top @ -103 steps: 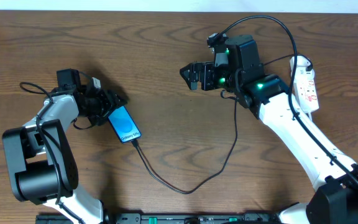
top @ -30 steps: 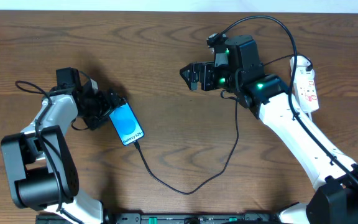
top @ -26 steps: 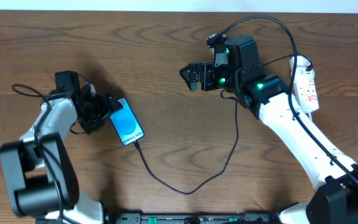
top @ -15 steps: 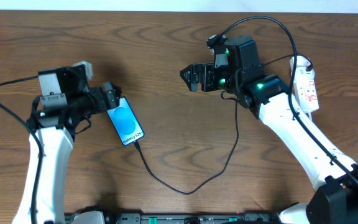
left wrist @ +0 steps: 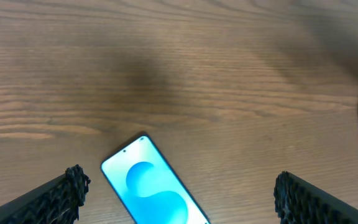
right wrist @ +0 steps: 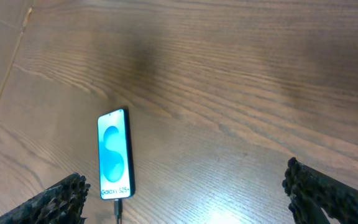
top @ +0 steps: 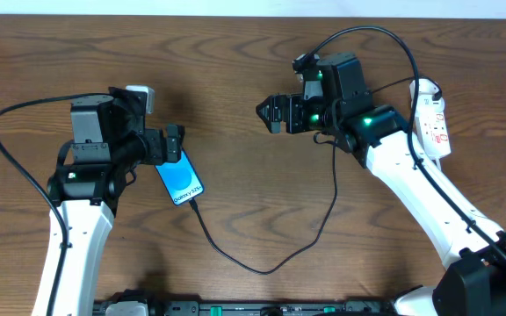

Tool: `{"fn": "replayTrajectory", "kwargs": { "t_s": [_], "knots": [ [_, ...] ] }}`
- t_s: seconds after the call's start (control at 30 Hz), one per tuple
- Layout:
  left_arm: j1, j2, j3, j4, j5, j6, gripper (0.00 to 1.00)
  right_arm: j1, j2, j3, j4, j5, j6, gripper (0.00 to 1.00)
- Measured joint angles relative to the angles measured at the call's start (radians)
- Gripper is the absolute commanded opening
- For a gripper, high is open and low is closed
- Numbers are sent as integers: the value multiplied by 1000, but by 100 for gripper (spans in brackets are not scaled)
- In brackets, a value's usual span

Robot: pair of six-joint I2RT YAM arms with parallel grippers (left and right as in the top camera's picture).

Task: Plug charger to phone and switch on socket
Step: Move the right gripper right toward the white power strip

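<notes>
The phone (top: 181,180) lies flat on the wooden table, its blue screen lit. The charger (top: 262,269), a thin black cable, is plugged into the phone's bottom end; it loops across the table towards the right arm. My left gripper (top: 174,146) hovers open over the phone's top end, touching nothing. In the left wrist view the phone (left wrist: 151,186) lies below and between the spread fingers (left wrist: 67,194) of the left gripper (left wrist: 179,182). My right gripper (top: 269,115) is open and empty at mid table. The right gripper (right wrist: 185,186) sees the phone (right wrist: 114,155) and the charger (right wrist: 118,213) from afar. The socket (top: 432,118) lies at the far right.
The socket's thick white cord (top: 418,86) runs off its near end beside the right arm. The right arm's own black cable (top: 367,31) arches above it. The charger's slack loop lies in front of the arms' bases.
The left gripper has let go of the phone's top end and drawn up and back from it. The phone stays on the table with the charger in it. The right arm has not moved.
</notes>
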Motion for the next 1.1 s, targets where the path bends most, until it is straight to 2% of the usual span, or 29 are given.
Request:
{"fn": "replayTrajectory", "kwargs": {
  "t_s": [0.47,0.63,0.83,1.1],
  "knots": [
    [0,0,0,0,-23,1,98,-1,0,0,-12,-42,23,99],
    [0,0,0,1,-24,1,98,-26,0,60,-160,-80,-2,99],
    [0,0,0,0,-24,1,98,-100,0,248,-374,-92,-76,99],
    [0,0,0,0,-23,1,98,-256,0,405,-502,-107,-146,99]
  ]
}}
